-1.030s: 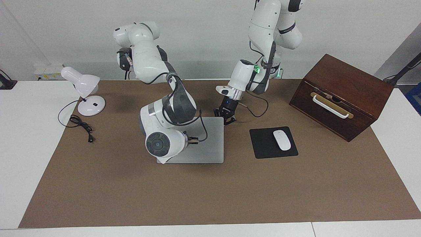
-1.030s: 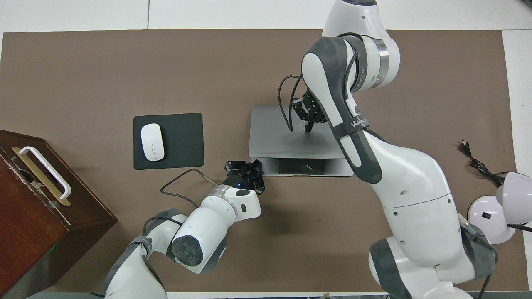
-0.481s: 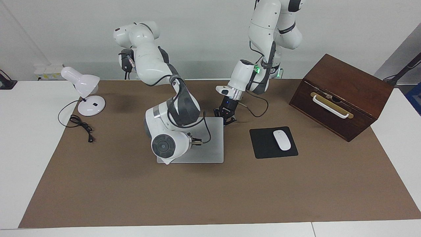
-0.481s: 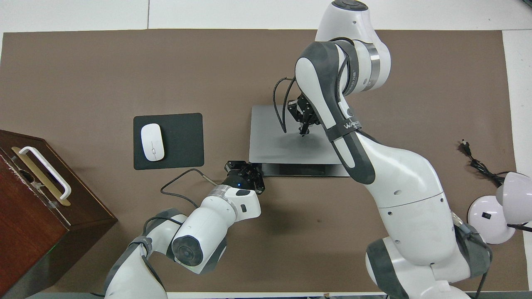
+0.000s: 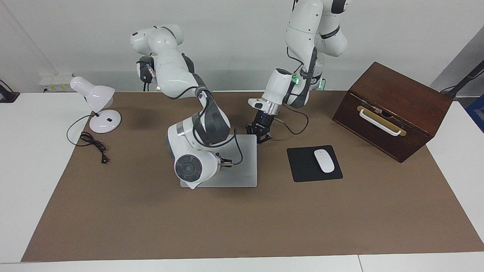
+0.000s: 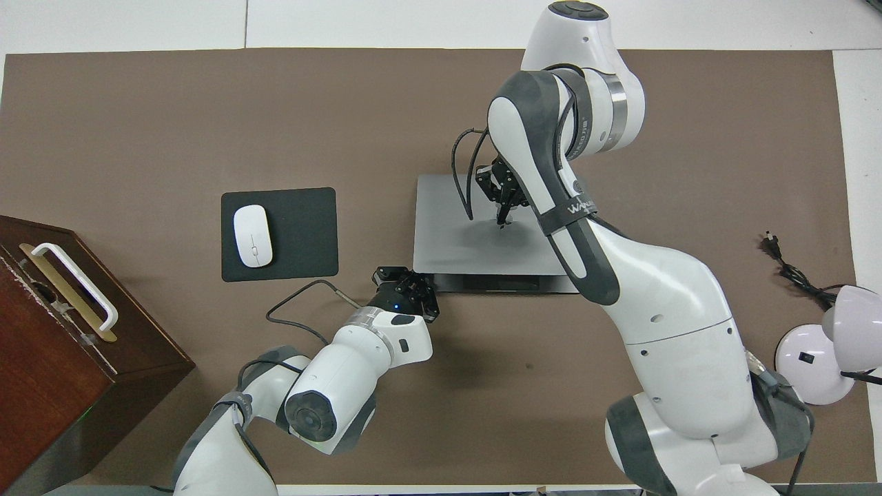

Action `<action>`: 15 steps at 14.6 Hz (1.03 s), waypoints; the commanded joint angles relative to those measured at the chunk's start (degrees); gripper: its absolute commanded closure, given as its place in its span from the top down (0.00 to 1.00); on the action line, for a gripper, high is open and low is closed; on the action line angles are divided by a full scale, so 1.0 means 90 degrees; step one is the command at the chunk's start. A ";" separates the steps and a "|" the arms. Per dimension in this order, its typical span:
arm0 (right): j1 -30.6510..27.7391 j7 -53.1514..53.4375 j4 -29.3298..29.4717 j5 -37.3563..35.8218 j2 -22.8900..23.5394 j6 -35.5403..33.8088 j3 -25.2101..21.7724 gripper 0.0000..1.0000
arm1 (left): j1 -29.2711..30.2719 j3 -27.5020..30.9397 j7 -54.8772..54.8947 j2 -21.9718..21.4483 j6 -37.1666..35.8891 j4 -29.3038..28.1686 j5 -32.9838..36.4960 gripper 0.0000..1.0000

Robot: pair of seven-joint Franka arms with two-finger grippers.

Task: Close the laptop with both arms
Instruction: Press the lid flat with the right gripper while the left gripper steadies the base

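Note:
The silver-grey laptop lies in the middle of the brown mat, its lid almost flat on the base. Only a thin dark strip of the base shows along the edge nearer the robots. My right gripper is shut, its joined fingertips pressing down on the middle of the lid; in the facing view the right arm's wrist hides it. My left gripper is shut and rests at the laptop's corner nearer the robots, toward the left arm's end, holding nothing.
A black mouse pad with a white mouse lies beside the laptop toward the left arm's end. A tilted wooden box stands at that end. A white desk lamp and its cord sit at the right arm's end.
The right gripper has pushed the lid further down, and the visible strip of base has narrowed. The left gripper has stayed at the corner.

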 commanded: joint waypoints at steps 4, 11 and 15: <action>-0.0026 0.0225 0.0109 0.0195 0.0222 0.0279 0.0028 0.00 | -0.0176 0.0073 0.0061 0.0317 -0.0020 -0.0173 -0.0068 0.00; 0.0042 0.0332 0.0070 0.0205 0.0272 0.0484 0.0058 0.00 | -0.0176 0.0073 0.0071 0.0317 -0.0020 -0.0183 -0.0068 0.00; 0.0052 0.0391 0.0060 0.0205 0.0281 0.0504 0.0116 0.00 | -0.0176 0.0073 0.0071 0.0327 -0.0020 -0.0173 -0.0068 0.00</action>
